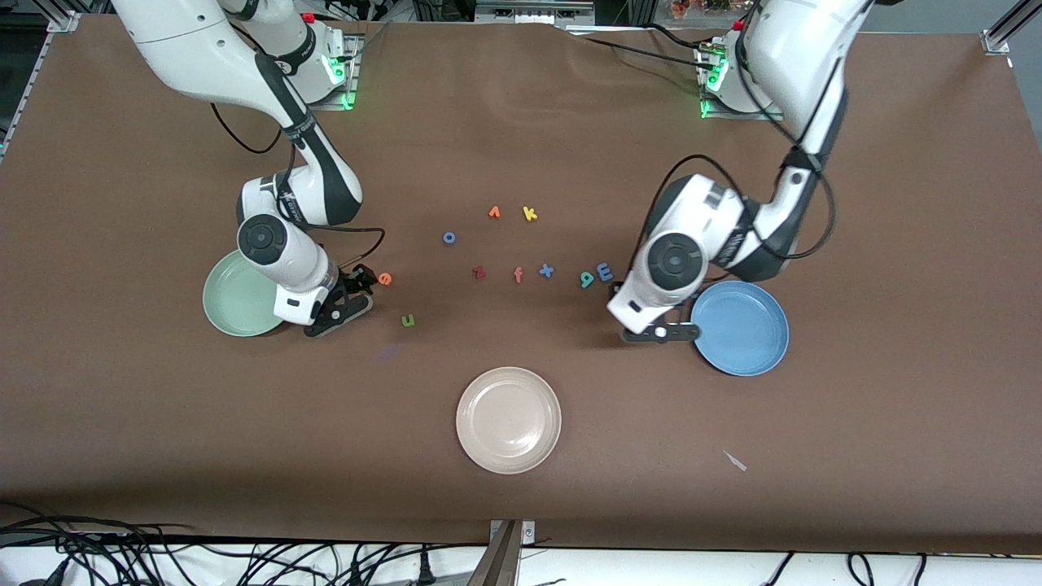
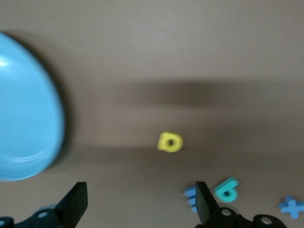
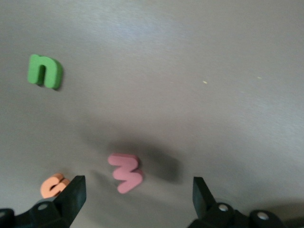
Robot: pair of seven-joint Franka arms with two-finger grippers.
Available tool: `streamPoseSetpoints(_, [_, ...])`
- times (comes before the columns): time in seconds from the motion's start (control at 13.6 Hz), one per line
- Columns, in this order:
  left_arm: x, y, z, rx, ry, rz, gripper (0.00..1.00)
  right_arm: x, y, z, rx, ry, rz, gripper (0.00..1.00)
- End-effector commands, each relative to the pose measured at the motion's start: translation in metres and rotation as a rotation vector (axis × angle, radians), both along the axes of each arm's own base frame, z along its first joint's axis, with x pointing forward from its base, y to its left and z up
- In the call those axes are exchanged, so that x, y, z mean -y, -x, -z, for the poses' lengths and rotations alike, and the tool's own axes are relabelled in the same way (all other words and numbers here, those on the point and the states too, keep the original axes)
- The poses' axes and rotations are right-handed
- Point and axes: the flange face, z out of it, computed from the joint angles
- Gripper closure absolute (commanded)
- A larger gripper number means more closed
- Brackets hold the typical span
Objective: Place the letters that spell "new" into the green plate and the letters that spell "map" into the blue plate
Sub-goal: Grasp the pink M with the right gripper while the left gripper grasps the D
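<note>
Front view first: the round pale mint-green plate is seen at middle left of the frame, the round medium-blue plate at middle right, both empty, so nothing's been sorted yet. The right gripper is parked low beside the green plate, fingers spread wide, nothing held; the left gripper by the blue plate is open and empty too, but higher up and on the move.

Tiny foam letters: green n, orange e and salmon-pink w are caught by the right wrist view; yellow a, teal p and blue m lie near the left gripper.

Risk, probably: p and m lie nearly touching, so both could be nudged or pinched together.
</note>
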Motion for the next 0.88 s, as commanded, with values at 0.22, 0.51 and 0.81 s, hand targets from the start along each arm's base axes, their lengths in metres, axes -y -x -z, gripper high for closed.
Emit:
streamPoseSetpoints(0.22, [-0.005, -0.012, 0.034, 0.029, 0.032, -0.011, 0.11, 0.001, 0.020, 0.017, 0.016, -0.007, -0.090, 0.10])
streamPoseSetpoints(0.51, [-0.010, -0.009, 0.051, -0.031, 0.095, 0.092, 0.14, 0.002, 0.019, 0.016, 0.020, -0.007, -0.134, 0.38])
streamPoseSetpoints(0.81, [-0.004, 0.000, 0.061, -0.071, 0.141, 0.133, 0.30, -0.003, 0.019, 0.018, 0.021, -0.008, -0.138, 0.49])
